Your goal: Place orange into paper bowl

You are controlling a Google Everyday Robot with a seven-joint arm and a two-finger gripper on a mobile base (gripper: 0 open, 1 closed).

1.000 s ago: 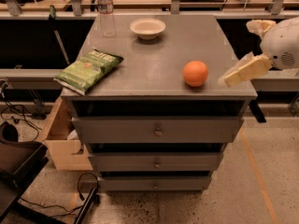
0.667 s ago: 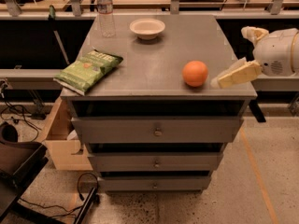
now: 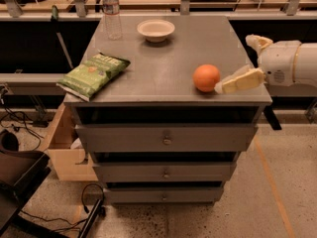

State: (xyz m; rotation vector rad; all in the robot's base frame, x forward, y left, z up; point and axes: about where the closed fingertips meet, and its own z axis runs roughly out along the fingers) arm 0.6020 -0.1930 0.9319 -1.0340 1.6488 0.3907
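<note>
While the chip bag (image 3: 93, 73) and bottle (image 3: 112, 14) sit clear at the left, your bowl (image 3: 155, 29) waits at the back of the cabinet top (image 3: 173, 58), well apart from the orange (image 3: 206, 77) near the front edge. The gripper (image 3: 233, 63) stands spread wide at the right, grasping nothing, its lower finger just against the fruit. Push sideways and the orange may roll away, perhaps off the front.

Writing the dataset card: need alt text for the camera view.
Open end effector at the right edge, close beside an orange on a grey drawer cabinet. Bowl and bottle at the back, green chip bag front left.
</note>
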